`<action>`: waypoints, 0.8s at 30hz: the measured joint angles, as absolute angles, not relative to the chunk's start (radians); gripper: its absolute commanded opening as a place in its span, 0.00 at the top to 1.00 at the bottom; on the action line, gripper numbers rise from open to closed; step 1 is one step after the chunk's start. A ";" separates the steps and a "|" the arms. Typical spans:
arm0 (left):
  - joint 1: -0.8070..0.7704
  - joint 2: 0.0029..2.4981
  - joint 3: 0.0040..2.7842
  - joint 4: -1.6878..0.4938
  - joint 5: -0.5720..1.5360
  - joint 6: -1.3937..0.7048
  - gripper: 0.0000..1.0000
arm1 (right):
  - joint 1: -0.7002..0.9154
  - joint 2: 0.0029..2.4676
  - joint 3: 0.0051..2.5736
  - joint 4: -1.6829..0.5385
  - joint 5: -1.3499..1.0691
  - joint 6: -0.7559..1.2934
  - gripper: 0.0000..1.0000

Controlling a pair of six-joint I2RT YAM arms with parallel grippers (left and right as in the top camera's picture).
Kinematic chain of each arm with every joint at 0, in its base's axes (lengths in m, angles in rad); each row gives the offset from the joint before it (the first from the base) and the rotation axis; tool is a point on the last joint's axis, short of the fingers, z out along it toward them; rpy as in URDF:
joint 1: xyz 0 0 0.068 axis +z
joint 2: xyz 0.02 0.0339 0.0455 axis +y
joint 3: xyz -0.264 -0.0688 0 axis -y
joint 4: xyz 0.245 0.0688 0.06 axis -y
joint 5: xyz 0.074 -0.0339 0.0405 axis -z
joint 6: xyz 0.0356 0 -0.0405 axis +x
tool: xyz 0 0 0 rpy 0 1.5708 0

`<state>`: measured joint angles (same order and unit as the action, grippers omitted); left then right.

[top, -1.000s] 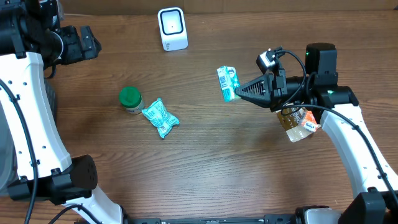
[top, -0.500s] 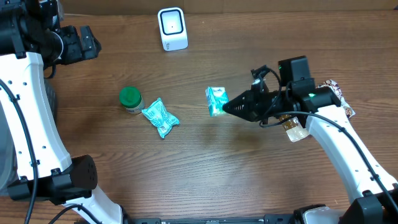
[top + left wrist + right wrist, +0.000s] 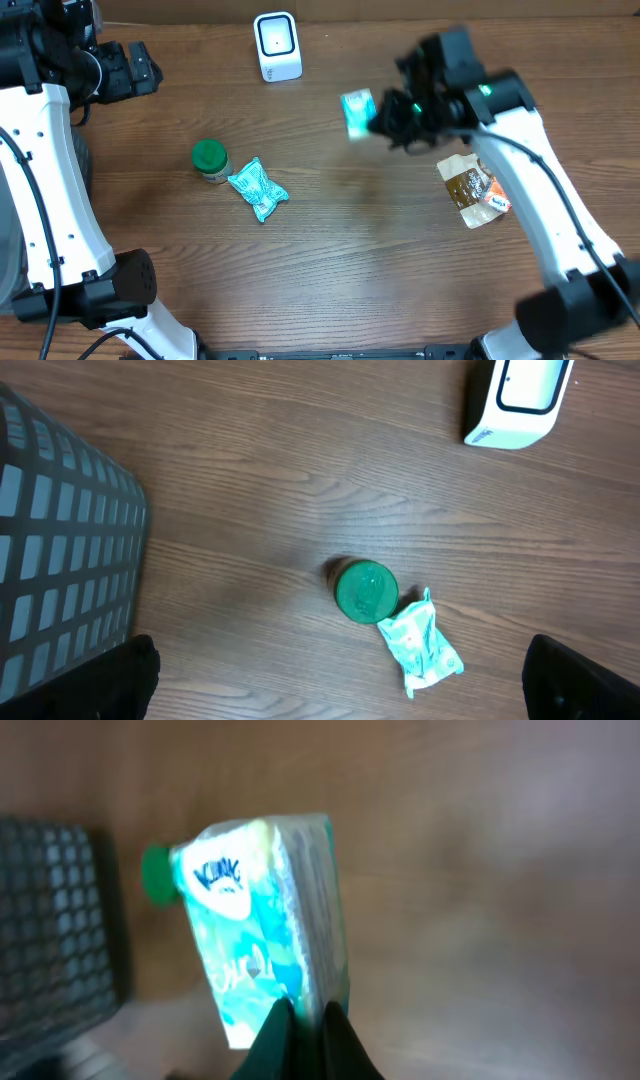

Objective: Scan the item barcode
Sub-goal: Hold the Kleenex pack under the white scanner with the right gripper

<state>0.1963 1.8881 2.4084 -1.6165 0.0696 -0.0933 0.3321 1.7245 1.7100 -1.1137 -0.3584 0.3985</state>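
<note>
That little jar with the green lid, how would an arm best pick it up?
Come straight down from above and close across the round green lid of the jar: it stands upright, lid facing up. Keep clear of the side where the teal packet lies close beside it.

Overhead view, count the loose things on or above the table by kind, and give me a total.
Scanner: 1
Jar: 1
Teal packs: 2, crumpled pack and held pack
Pouch: 1
Total: 5
</note>
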 measured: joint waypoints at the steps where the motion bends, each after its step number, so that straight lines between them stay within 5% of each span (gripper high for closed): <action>1: 0.196 1.888 2.408 -1.616 0.070 -0.093 0.00 | 0.355 1.762 1.778 -1.114 -0.304 0.387 0.96; 12: 0.196 1.888 2.408 -1.617 0.070 -0.093 0.01 | 0.540 2.085 1.945 -0.577 0.320 0.127 0.96; 24: 0.196 1.888 2.408 -1.617 0.070 -0.093 0.01 | 0.605 2.369 1.945 0.098 0.530 -0.416 0.96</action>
<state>0.1963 1.8881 2.4084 -1.6165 0.0696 -0.0933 0.6048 2.3688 1.9450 0.0982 0.5301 -0.4164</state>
